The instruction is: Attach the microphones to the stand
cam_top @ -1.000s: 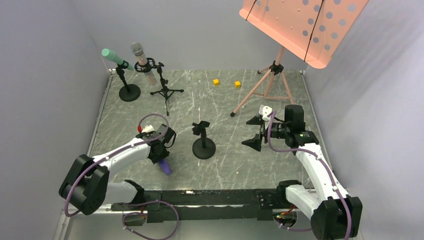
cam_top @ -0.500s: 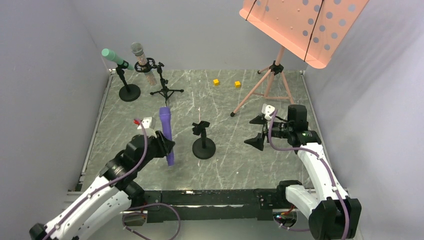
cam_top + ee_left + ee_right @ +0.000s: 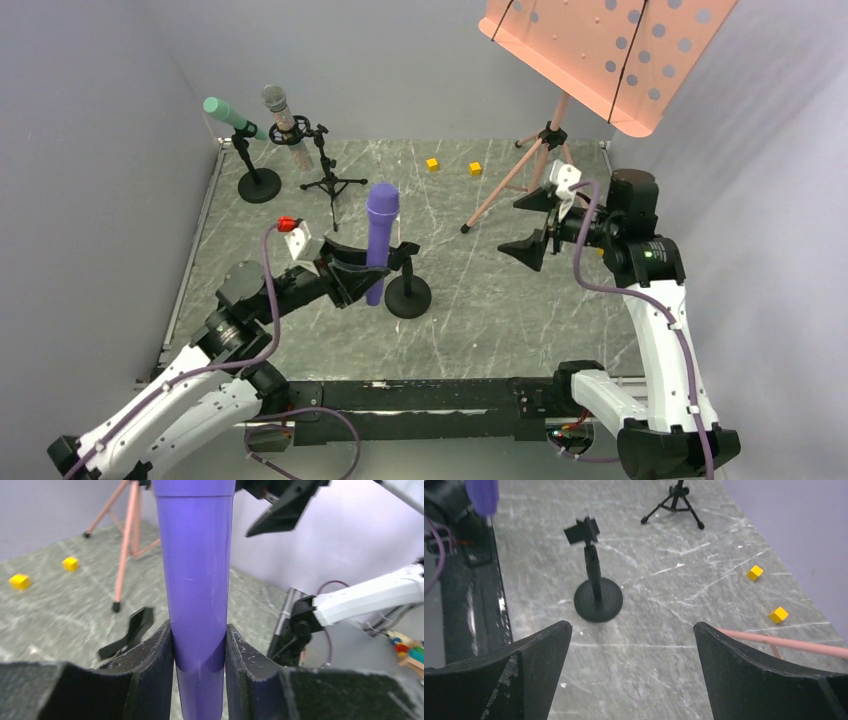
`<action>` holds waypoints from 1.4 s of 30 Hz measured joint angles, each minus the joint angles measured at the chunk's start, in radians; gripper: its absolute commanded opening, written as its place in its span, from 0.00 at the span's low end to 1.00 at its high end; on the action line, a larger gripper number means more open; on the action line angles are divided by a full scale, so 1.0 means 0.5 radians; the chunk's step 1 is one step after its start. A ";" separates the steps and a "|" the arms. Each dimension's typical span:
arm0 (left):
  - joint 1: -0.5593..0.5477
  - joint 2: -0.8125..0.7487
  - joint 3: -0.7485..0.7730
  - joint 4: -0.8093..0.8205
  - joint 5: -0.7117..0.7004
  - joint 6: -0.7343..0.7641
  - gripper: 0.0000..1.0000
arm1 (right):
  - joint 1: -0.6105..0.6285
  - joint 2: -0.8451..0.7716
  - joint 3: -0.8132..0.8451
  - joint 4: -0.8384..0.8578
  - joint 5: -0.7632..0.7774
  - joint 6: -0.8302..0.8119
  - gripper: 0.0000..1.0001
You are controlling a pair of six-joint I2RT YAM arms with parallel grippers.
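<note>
My left gripper (image 3: 362,272) is shut on the purple microphone (image 3: 379,240) and holds it upright in the air, just left of the empty round-base stand (image 3: 407,284). The left wrist view shows the purple shaft (image 3: 198,580) clamped between both pads (image 3: 152,672). My right gripper (image 3: 530,225) is open and empty, raised at the right; its wrist view shows the empty stand (image 3: 596,592) below. The teal-green microphone (image 3: 228,114) sits on a round-base stand (image 3: 259,184) at the back left. The pinkish-tan microphone (image 3: 282,122) sits on a tripod stand (image 3: 330,180) beside it.
A pink music stand (image 3: 600,50) on a tripod (image 3: 535,175) stands at the back right, close behind my right gripper. Two small yellow cubes (image 3: 433,164) (image 3: 475,169) lie at the back middle. Grey walls enclose the marble table (image 3: 470,320).
My left gripper has lifted the purple microphone off the table, turned it upright and carried it right towards the empty stand. My right gripper has risen, still open.
</note>
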 measured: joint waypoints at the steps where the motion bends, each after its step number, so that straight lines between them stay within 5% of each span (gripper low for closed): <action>1: -0.038 0.057 0.024 0.056 0.024 0.017 0.00 | 0.000 0.000 0.053 0.008 0.007 0.095 1.00; 12: -0.505 0.809 0.388 0.581 0.037 0.222 0.00 | 0.000 0.016 0.468 0.177 -0.323 0.908 1.00; 21: -0.616 1.149 0.508 0.919 -0.027 0.230 0.00 | 0.000 0.005 0.439 0.858 -0.549 1.770 1.00; 33: -0.692 1.444 0.730 1.039 -0.066 0.163 0.00 | 0.081 0.025 0.332 1.044 -0.590 1.917 0.96; 42: -0.718 1.620 0.872 1.036 -0.066 0.092 0.00 | 0.151 0.065 0.330 0.967 -0.565 1.827 0.73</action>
